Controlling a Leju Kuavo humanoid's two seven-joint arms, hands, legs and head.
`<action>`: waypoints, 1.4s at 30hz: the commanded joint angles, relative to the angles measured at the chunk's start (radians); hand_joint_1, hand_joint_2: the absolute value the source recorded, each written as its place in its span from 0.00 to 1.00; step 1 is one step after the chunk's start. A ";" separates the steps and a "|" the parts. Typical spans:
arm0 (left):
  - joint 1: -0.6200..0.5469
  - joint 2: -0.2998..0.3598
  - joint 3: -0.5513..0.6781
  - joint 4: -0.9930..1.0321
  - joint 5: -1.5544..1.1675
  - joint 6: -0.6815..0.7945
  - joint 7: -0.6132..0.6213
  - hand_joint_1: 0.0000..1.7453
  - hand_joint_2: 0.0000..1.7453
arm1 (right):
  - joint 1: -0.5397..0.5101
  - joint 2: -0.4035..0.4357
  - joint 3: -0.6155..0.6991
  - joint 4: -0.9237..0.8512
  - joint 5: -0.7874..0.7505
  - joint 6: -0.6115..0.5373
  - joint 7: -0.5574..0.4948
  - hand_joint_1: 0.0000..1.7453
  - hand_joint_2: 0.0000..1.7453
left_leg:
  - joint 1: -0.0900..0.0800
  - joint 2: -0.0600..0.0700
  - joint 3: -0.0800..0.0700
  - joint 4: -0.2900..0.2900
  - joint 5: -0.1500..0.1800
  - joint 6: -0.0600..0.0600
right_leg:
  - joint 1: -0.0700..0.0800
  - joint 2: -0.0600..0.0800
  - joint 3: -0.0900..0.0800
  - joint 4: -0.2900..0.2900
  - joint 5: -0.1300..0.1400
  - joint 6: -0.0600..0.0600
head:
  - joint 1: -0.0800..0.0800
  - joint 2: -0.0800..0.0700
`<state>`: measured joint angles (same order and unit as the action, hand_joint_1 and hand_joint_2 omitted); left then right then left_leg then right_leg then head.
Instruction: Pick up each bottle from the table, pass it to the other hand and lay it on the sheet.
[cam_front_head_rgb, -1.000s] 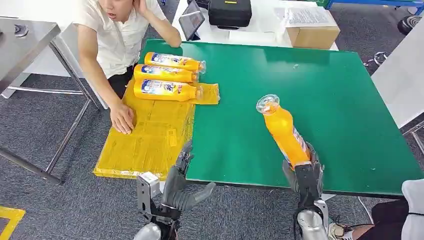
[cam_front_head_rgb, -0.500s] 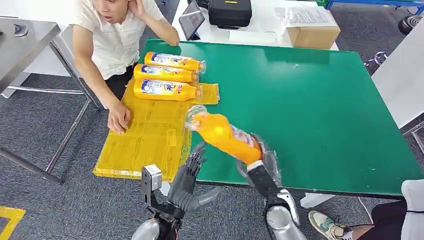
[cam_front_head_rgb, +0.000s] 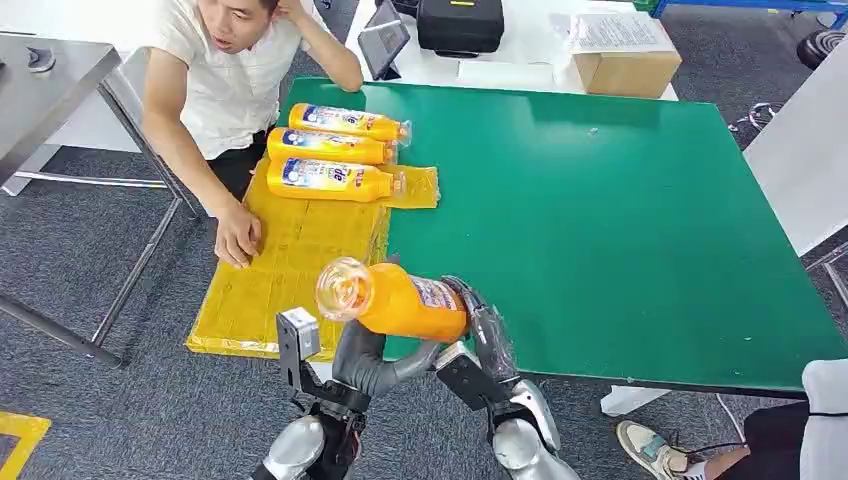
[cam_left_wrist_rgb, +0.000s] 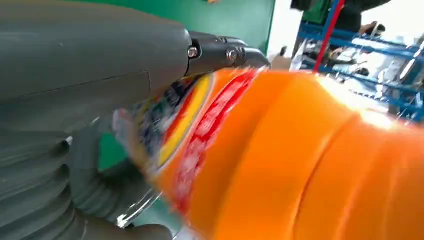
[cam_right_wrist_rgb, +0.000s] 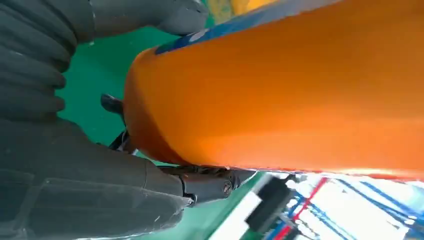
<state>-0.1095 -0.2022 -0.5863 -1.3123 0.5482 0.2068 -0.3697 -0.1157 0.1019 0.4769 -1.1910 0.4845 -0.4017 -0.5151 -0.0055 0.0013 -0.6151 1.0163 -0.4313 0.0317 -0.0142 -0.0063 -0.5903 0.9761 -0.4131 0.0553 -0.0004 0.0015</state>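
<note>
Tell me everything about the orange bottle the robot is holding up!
The orange bottle looks like clear plastic full of orange liquid, with a colourful label around its middle and a clear cap facing the camera. It lies almost sideways in the air above the near edge of the green table, beside the yellow sheet. The right hand grips its bottom end, and the left hand is up under it, touching its side.

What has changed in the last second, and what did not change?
The right hand carried the orange bottle from the right part of the green table leftward to the near edge, tipping it toward the yellow sheet. The left hand came up beneath the bottle. The three bottles on the sheet and the person's hand stayed put.
</note>
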 joint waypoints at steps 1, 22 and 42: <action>-0.067 -0.012 0.009 0.036 0.071 0.045 -0.007 0.00 1.00 | -0.017 -0.007 0.138 0.039 -0.046 -0.027 -0.064 1.00 1.00 | 0.001 0.000 0.003 0.000 -0.001 -0.002 | 0.001 0.000 0.003 0.000 -0.001 -0.002 | 0.000 0.000; -0.040 -0.034 0.075 -0.066 0.235 -0.018 -0.037 1.00 1.00 | -0.044 0.025 0.241 0.279 -0.160 0.171 -0.015 0.00 1.00 | 0.002 -0.001 0.005 -0.001 -0.001 -0.002 | 0.001 -0.001 0.005 -0.002 -0.002 -0.002 | 0.000 0.000; -0.107 0.123 0.229 0.101 -0.345 0.480 -0.130 1.00 1.00 | 0.165 0.143 -0.360 -0.101 -0.094 -0.296 -0.183 0.00 0.00 | 0.000 -0.002 0.000 -0.001 0.000 -0.002 | 0.000 -0.001 0.000 0.001 -0.001 -0.002 | 0.000 0.000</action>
<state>-0.0991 -0.2090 -0.3963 -1.3748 0.6933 0.3653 -0.4254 -0.0948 0.1458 0.6072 -1.0033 0.3143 -0.5946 -0.6261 -0.0055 0.0015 -0.6162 1.0163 -0.4314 0.0317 -0.0142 -0.0061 -0.5918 0.9764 -0.4131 0.0552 -0.0004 0.0015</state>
